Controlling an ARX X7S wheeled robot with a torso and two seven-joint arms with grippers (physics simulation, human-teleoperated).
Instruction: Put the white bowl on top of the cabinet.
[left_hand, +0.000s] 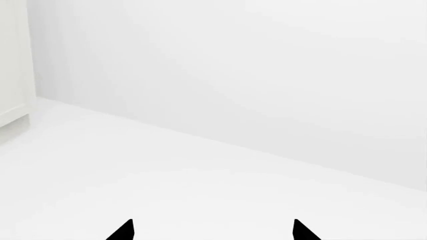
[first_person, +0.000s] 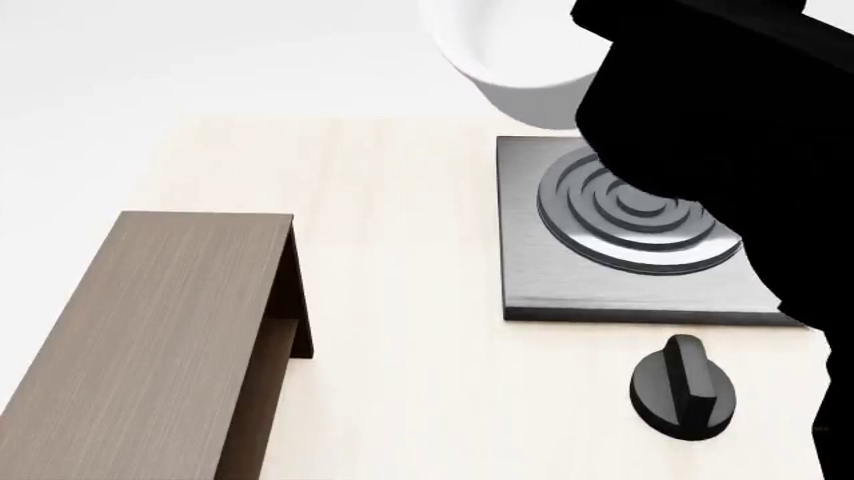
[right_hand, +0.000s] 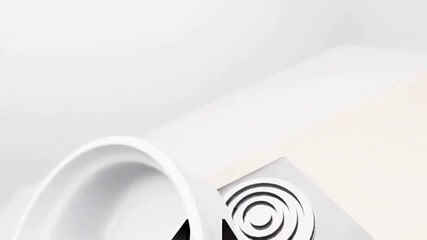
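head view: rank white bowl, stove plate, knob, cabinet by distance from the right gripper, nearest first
1. white bowl: rim between the right gripper fingers, lifted past the stove's far edge.
2. stove plate: directly under the arm.
3. knob: in front of the stove, near side.
4. cabinet: far across the table, on the left.

White bowl (first_person: 514, 70), brown wood-grain cabinet (first_person: 147, 330)

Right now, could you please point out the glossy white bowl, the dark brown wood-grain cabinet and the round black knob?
glossy white bowl (first_person: 514, 75): head view, outer wall.
dark brown wood-grain cabinet (first_person: 147, 330): head view, flat top.
round black knob (first_person: 683, 388): head view, raised grip ridge.
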